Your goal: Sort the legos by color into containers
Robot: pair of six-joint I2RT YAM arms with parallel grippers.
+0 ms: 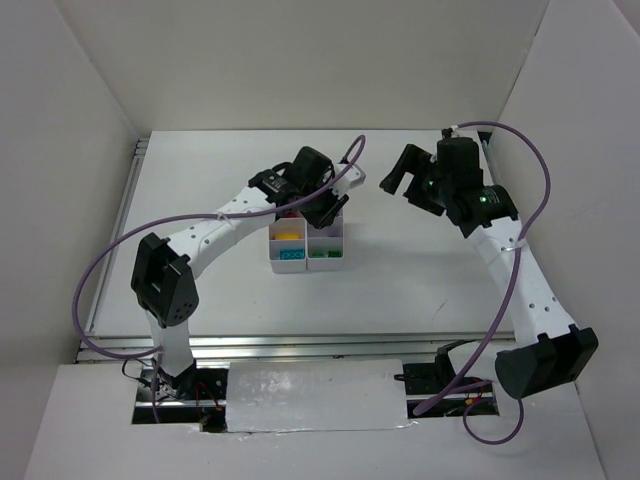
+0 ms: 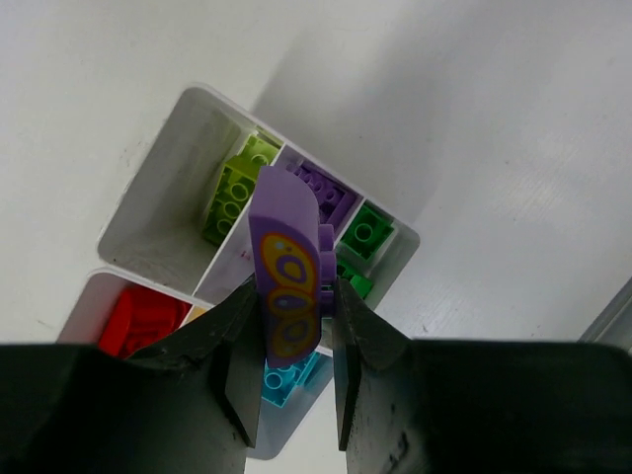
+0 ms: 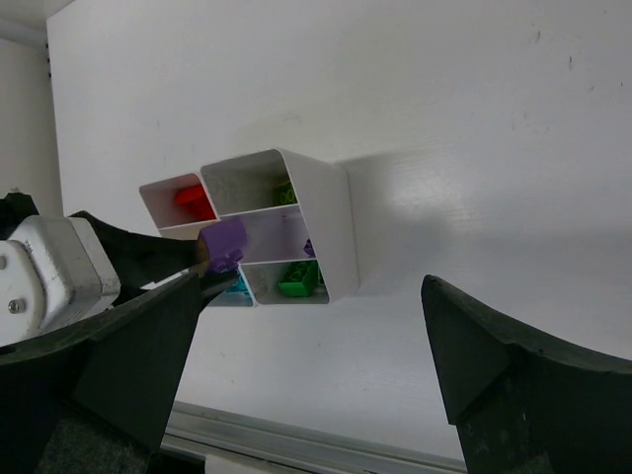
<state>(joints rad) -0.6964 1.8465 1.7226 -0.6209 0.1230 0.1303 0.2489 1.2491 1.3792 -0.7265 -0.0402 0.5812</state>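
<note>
From above, the left claw (image 1: 328, 212) hangs over the white box (image 1: 307, 266) on the surface (image 1: 420, 290). The right claw (image 1: 398, 178) is spread wide, well apart from the box.

Left wrist: the left claw pinches a purple brick (image 2: 286, 267) above the box's compartments.

Right wrist: the wide right claw grips nothing.

A white bench (image 1: 420, 280) fills the middle of the overhead view, matte, with a few faint marks and soft grey shadows on it. Plain white walls stand around it: a left wall (image 1: 60, 150), a back wall (image 1: 300, 60) and a right wall (image 1: 590, 120). A ribbed metal rail (image 1: 112, 235) runs along the bench's left edge, and a second metal rail (image 1: 320, 346) runs along its near edge. Just nearer than that, a crinkled silvery sheet (image 1: 315, 396) lies on a white ledge (image 1: 90, 420).
</note>
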